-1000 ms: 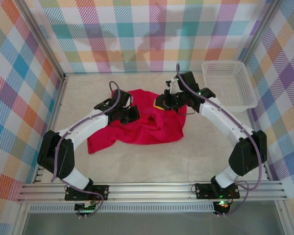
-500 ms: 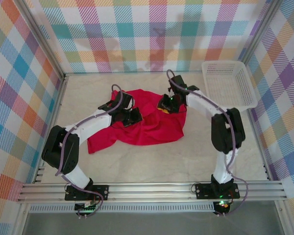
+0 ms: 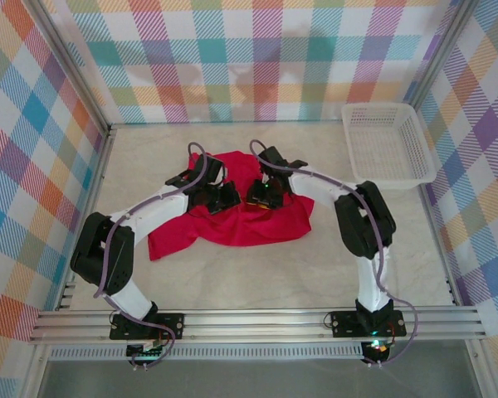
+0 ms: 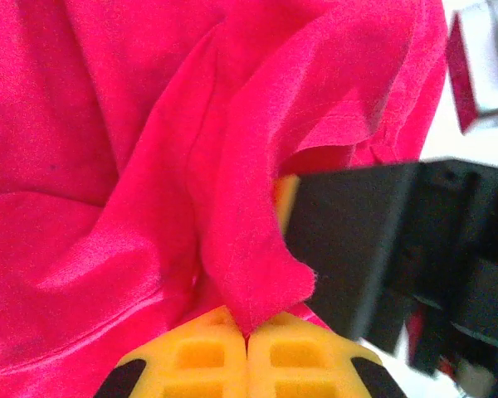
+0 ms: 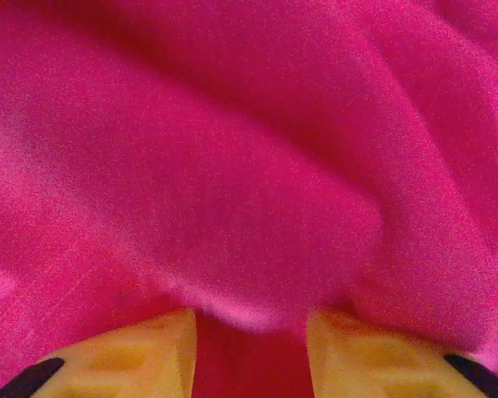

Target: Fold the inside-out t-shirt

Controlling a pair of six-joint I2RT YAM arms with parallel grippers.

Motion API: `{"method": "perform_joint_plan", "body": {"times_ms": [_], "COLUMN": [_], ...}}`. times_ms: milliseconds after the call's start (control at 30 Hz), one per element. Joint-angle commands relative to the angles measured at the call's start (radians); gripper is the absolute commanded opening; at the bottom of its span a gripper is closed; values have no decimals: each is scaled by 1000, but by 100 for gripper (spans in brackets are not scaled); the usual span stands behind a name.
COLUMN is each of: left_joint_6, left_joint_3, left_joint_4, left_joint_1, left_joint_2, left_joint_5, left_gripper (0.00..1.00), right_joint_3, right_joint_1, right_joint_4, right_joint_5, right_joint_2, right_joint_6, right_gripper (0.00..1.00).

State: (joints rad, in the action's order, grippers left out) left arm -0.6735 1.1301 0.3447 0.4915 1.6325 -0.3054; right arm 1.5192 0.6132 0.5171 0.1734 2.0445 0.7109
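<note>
1. The left gripper [image 4: 247,336] is pinching a fold of the inside-out t-shirt [image 3: 257,222], fingers together on the cloth.
2. The right gripper [image 5: 251,352] is moving with fingers apart, red cloth bulging between them.
3. The t-shirt is lying crumpled on the table [image 3: 315,274].

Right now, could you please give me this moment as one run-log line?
task: fold t-shirt | left gripper: shut on a cloth fold | right gripper: open, against the cloth | state: crumpled, not yet folded
</note>
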Motion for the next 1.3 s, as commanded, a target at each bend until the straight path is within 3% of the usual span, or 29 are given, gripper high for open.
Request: {"method": "perform_joint_plan", "body": {"times_ms": [0,100,167,267,333,500,733,967,1100,1167,1267], "left_joint_6": [5,8,9,10,10,13,15,-1,-9,-18,-29], "left_joint_3": [-1,-9,-14,-22,-24,-23,12,31,34,37,48], "left_joint_4": [25,25,25,24,26,39,50,36,32,23,12], "left_joint_1": [-7,-8,-9,-14,-22,-41,-62,-63,-60,-55,-34], "left_joint_2": [-25,-26,-28,-34,-40,-60,-32,-14,-13,-11,-4], "left_joint_5": [-1,-3,-4,-9,-13,-13,-11,-27,-33,-41,-37], "left_gripper": [0,0,0,0,0,0,0,0,0,0,0], "right_joint_3": [103,146,177,206,199,172,48,-248,-315,-318,-281], "right_joint_1": [2,2,2,-3,-8,-9,-13,-46,-61,-63,-61], "right_joint_4": [-16,-10,21,82,105,194,344,228,152,106,111], "right_joint_5": [-7,-3,-14,-25,-32,-23,-80,-41,48,172,237], "right_joint_2": [52,95,117,129,105,-46,-401,-716,-736,-687,-590], "right_joint_6": [41,83,94,89,77,-9,-106,-35,-37,-52,-59], "right_gripper": [42,42,35,8,0,0,0,0,0,0,0]}}
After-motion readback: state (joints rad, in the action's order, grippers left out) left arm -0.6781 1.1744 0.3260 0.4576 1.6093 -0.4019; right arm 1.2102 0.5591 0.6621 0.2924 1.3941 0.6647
